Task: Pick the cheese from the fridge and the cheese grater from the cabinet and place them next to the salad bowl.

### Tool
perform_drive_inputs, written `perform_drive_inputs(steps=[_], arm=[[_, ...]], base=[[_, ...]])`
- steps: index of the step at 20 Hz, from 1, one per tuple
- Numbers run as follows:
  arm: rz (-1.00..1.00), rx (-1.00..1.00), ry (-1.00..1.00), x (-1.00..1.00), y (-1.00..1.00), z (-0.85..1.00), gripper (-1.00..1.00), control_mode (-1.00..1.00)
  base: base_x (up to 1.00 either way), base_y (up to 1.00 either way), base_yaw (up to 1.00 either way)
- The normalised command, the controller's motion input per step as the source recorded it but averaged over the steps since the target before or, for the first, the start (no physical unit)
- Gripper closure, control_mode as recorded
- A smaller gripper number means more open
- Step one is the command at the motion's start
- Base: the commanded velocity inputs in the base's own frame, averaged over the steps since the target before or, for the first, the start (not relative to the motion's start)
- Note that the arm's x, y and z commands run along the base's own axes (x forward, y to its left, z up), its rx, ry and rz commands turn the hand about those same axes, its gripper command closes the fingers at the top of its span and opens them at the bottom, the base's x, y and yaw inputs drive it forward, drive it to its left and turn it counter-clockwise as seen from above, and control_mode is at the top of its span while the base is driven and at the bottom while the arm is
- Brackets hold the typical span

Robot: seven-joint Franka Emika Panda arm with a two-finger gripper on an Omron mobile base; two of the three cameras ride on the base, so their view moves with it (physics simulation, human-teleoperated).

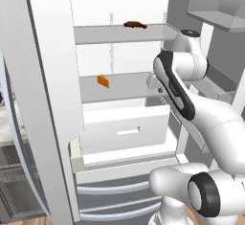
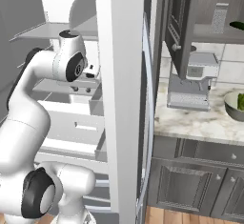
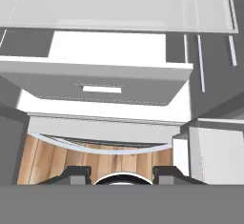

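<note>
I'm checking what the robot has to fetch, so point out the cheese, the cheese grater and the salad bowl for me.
cheese [image 1: 103, 81]: left base view, middle of the orange wedge on the fridge shelf.
cheese grater [image 2: 219, 18]: right base view, its speckled front face, on the cabinet shelf.
salad bowl [image 2: 230, 106]: right base view, its grey outer wall.

Pale marble-look counter [image 2: 200, 120] runs along the right wall over dark grey panelled base cupboards [image 2: 190, 185], with a grey coffee machine [image 2: 190, 87] standing on it against light tiles [image 2: 228, 61]. Warm wooden floorboards [image 3: 62, 158] show below. A grey wall cabinet [image 1: 217, 4] hangs higher up. The light is flat and even.
</note>
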Motion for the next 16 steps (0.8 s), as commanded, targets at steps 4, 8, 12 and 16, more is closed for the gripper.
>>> perform_drive_inputs(steps=[4, 8, 12, 16], arm=[[0.01, -0.02, -0.01, -0.17, 0.03, -0.06, -1.00, -1.00], [0.00, -0.04, -0.02, -0.23, 0.36, -0.29, -1.00, -1.00], [0.00, -0.03, -0.07, -0.02, 0.56, -0.27, -1.00, -1.00], [0.02, 0.00, -0.12, 0.16, 0.51, -0.23, -1.00, -1.00]], base=[[0.00, 0.00, 0.00], [0.00, 0.00, 0.00], [0.00, 0.00, 0.00], [0.00, 0.00, 0.00]])
